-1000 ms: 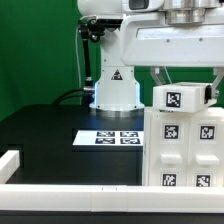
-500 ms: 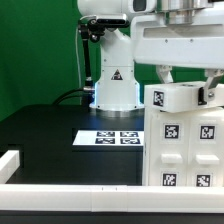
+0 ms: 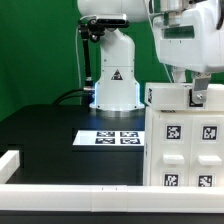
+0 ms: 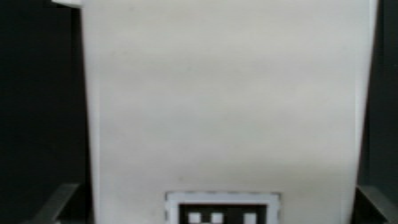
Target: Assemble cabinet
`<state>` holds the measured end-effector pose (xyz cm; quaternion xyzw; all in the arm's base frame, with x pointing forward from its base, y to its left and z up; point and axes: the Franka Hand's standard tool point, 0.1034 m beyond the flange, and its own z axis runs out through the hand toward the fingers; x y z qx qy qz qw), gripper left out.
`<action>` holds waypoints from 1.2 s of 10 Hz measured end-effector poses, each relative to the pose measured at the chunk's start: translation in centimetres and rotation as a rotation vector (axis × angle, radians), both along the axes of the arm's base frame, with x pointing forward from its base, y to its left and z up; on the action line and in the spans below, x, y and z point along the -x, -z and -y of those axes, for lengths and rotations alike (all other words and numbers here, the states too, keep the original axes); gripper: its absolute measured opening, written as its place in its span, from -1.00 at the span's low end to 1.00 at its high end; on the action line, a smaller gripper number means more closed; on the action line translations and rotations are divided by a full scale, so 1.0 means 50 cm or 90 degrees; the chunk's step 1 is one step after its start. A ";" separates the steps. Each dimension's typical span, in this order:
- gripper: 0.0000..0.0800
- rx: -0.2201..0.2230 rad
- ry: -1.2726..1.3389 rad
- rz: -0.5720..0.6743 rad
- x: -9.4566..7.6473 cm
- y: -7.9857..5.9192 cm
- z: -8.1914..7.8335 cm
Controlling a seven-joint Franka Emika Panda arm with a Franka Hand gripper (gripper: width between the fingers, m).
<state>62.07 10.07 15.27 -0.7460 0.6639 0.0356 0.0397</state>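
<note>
The cabinet (image 3: pixel 184 145), a tall boxy white plastic case with tagged panels, stands upright on the black table (image 3: pixel 50 130) at the exterior view's right, its long axis vertical. Directly above it the gripper (image 3: pixel 197 92) reaches down onto a smooth white top piece (image 3: pixel 172 96); whether its fingers clamp it I cannot tell

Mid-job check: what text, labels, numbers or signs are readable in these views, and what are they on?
No readable words, brand names or numbers in either view.
Triangular warning sign, black on pale, on the robot base: symbol too small to read.
Black-and-white square tags on the cabinet front: patterns, not text.
Four similar tags on the marker board: patterns, not text.
One tag partly visible in the wrist view on the white part: blurred, no text.
</note>
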 end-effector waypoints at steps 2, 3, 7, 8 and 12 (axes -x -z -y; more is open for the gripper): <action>0.38 -0.021 0.140 -0.002 0.000 0.000 0.004; 0.38 -0.022 0.152 -0.004 0.003 0.000 0.003; 0.58 -0.022 0.119 -0.002 0.003 -0.001 0.001; 0.62 -0.024 0.092 -0.003 0.001 -0.017 -0.001; 0.62 -0.027 -0.037 0.022 -0.007 -0.056 -0.006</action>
